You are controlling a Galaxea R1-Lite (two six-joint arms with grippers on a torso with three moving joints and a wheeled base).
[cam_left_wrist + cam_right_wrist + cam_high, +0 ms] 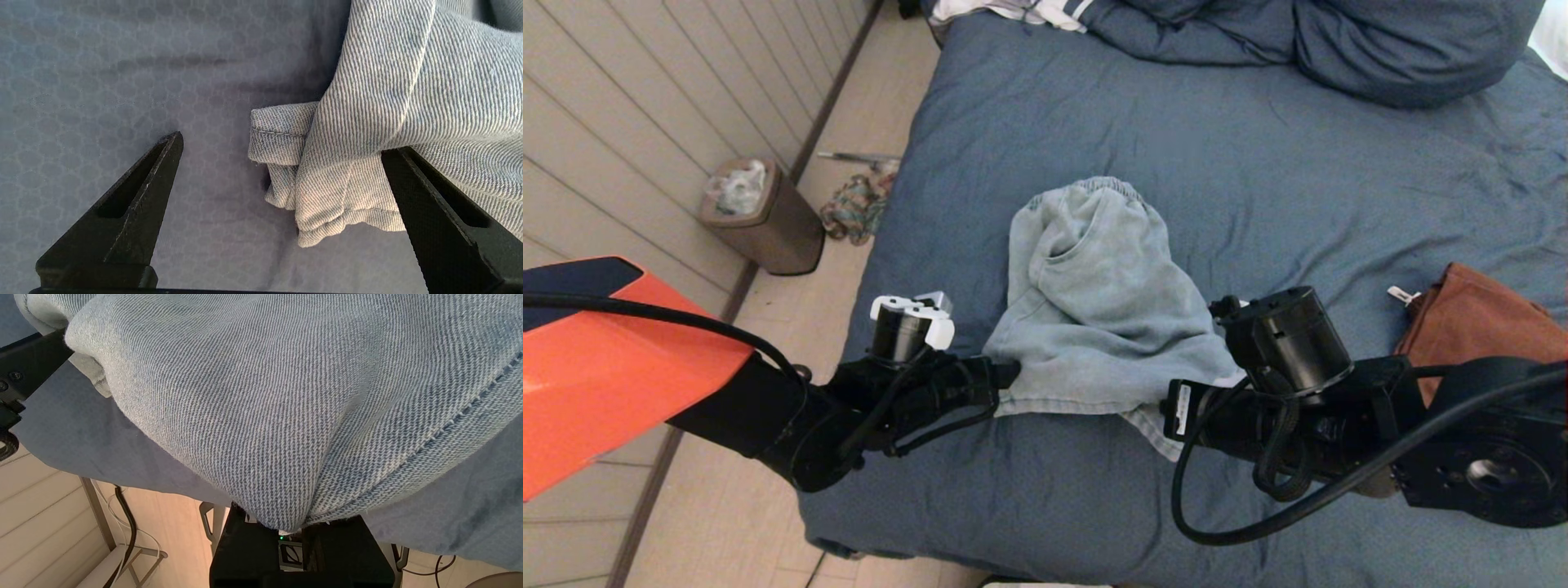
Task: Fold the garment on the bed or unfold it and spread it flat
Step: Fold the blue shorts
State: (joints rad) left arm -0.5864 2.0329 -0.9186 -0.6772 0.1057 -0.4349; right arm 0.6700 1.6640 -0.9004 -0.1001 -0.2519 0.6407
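Observation:
A light blue denim garment (1094,302) lies bunched on the slate-blue bed (1258,163), its elastic waistband toward the pillows. My left gripper (282,143) is open at the garment's near left corner. The rolled hem corner (278,139) sits between its black fingers (155,175), and the cloth lies beneath the right-hand finger. My right gripper (286,533) is shut on a pinched fold of the garment's near right edge (282,514), lifting it a little. In the head view the right wrist (1286,339) hides those fingertips.
Blue pillows (1405,41) and some white striped clothing (1013,10) lie at the head of the bed. A rust-brown garment (1478,318) lies on the right. On the floor to the left stand a brown bin (760,216) and a crumpled cloth (854,208).

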